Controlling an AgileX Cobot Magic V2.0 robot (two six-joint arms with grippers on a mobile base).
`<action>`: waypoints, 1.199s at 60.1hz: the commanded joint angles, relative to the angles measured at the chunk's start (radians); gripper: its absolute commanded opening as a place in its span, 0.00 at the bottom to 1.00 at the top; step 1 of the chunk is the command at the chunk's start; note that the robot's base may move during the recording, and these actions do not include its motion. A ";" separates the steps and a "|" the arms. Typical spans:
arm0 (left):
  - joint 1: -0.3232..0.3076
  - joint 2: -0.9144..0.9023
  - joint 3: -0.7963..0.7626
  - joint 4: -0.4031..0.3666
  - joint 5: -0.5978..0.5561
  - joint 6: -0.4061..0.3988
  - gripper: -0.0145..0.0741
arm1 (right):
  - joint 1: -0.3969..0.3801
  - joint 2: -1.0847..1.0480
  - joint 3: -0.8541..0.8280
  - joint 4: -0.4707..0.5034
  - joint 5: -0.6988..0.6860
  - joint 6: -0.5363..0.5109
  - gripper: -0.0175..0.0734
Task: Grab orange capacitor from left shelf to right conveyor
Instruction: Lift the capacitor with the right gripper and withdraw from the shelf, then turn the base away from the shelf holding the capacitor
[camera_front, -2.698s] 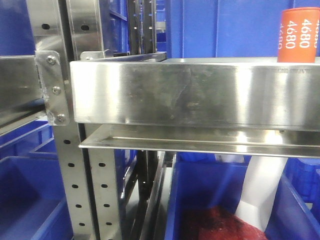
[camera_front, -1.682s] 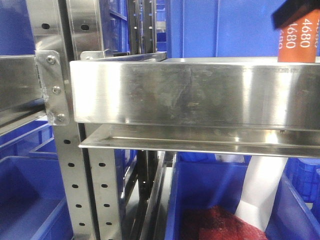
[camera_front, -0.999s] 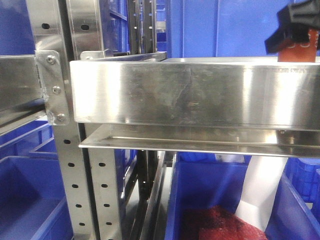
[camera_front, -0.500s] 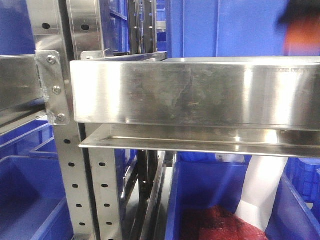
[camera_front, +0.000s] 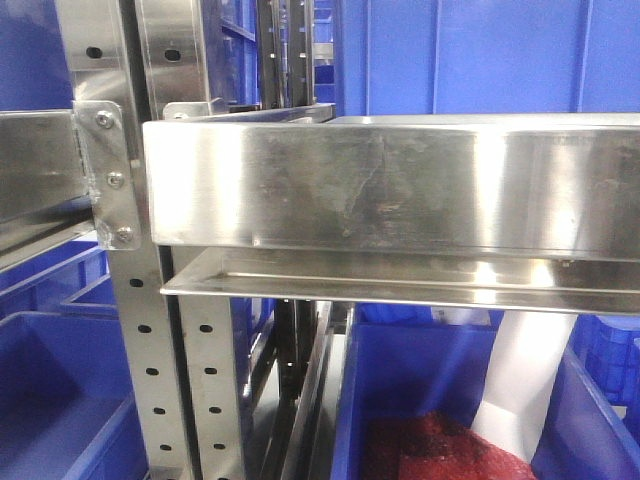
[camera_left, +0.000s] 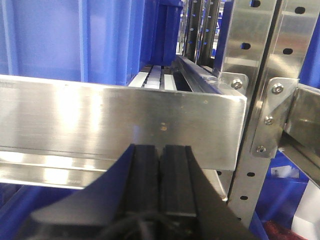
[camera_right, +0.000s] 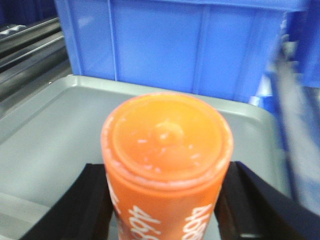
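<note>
The orange capacitor (camera_right: 167, 150) fills the right wrist view, its round end facing the camera and white digits showing on its side. My right gripper (camera_right: 167, 202) is shut on it, one black finger (camera_right: 92, 200) on each flank. Under it lies the grey floor of the left shelf (camera_right: 45, 130). In the front view the left shelf (camera_front: 400, 180) shows its tall shiny lip, and neither the capacitor nor a gripper appears there. My left gripper (camera_left: 160, 150) is shut on nothing, just in front of the shelf lip (camera_left: 100, 120). The right conveyor is out of view.
A large blue bin (camera_right: 190, 45) stands right behind the capacitor. Perforated steel uprights (camera_front: 150, 350) (camera_left: 255, 100) flank the shelf. Below it sit blue bins (camera_front: 420, 390) holding red material (camera_front: 430, 450) and a white sheet (camera_front: 525, 380).
The capacitor stood at the shelf's right end in the front view. A black gripper came down onto it, then both rose and left that view.
</note>
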 joint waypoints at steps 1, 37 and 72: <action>-0.007 -0.019 -0.005 0.000 -0.086 0.000 0.05 | -0.003 -0.079 -0.028 -0.015 -0.001 -0.015 0.29; -0.007 -0.019 -0.005 0.000 -0.086 0.000 0.05 | -0.003 -0.418 0.111 -0.015 0.066 -0.016 0.29; -0.007 -0.019 -0.005 0.000 -0.086 0.000 0.05 | -0.003 -0.418 0.111 -0.015 0.070 -0.016 0.29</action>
